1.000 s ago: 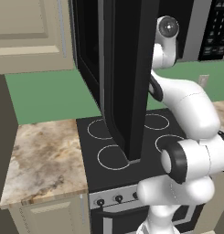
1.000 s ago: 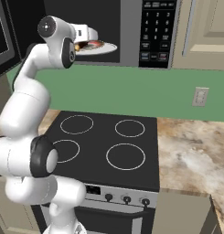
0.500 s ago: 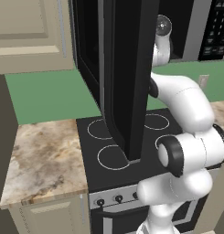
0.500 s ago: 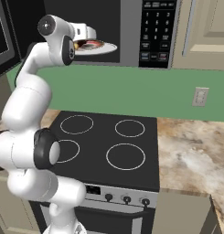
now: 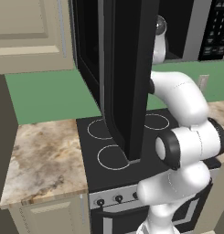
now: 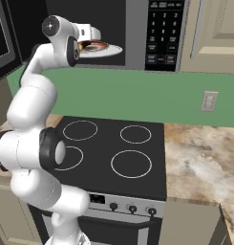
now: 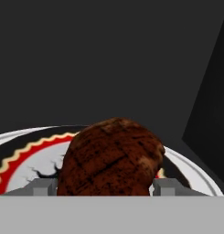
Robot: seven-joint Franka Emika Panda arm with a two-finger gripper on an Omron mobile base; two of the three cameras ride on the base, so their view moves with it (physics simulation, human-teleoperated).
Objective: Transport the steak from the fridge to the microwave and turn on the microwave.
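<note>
The steak (image 7: 111, 157), a dark red-brown rounded lump w/ a charred, grilled-looking surface, sits on a flat round glossy white plate (image 7: 22, 153) w/ a red zigzag-and-black rim, inside the dark cavity of the wide black microwave (image 6: 137, 33) w/ its keypad of small white buttons. The claw (image 7: 106, 186) straddles the steak, its grey finger tips (image 7: 42, 187) right at each flank; whether they actually press it I can't tell. The white arm reaches up from above the black glass stove (image 6: 113, 153) w/ ring burners, wrist bent level into the microwave opening, beside its swung-out black door (image 5: 127, 77).

The steak (image 7: 112, 157) hides the middle of the plate (image 7: 22, 151) but not the tool's fingertips (image 7: 42, 186).
</note>
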